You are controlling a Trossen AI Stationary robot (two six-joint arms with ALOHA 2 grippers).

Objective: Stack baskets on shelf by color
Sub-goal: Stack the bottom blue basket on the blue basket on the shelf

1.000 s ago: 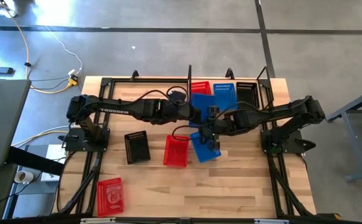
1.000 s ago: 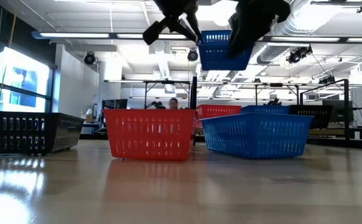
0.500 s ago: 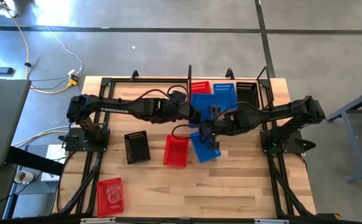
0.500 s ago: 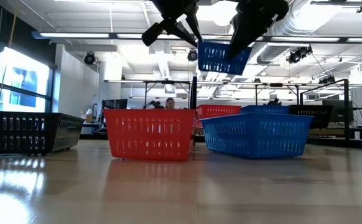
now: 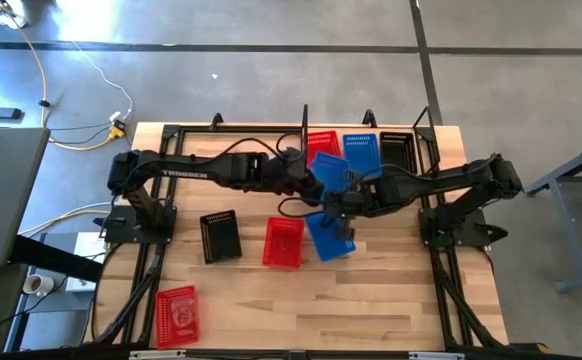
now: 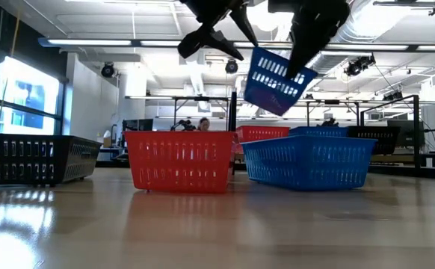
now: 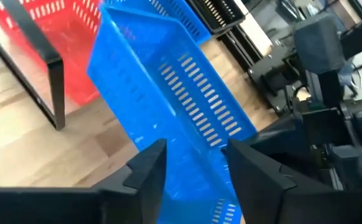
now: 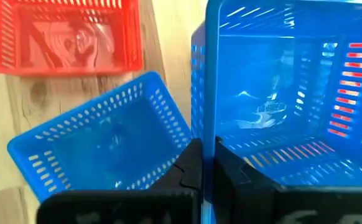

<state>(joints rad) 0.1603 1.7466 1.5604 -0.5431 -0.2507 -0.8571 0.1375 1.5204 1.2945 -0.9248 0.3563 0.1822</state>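
Note:
A blue basket hangs tilted in the air above the table's middle, with my right gripper shut on it. My left gripper is open at the basket's left end, its fingers apart on either side of the basket's long wall. On the table stand a second blue basket, a red one and a black one. The shelf at the far edge carries a red, a blue and a black basket. My right gripper pinches one wall of the blue basket at its rim, one finger inside the basket and one outside. The basket is lifted clear of the table and hangs slanted, with its open side toward the right wrist camera.
Another red basket lies near the table's front left corner. Black arm-mount frames run along both table sides. Bare wood lies at the front right. A person shows in the room far behind.
My left gripper has opened and let go of the lifted blue basket. The basket, level before, has tipped to a slant and turned, and now hangs from my right gripper alone.

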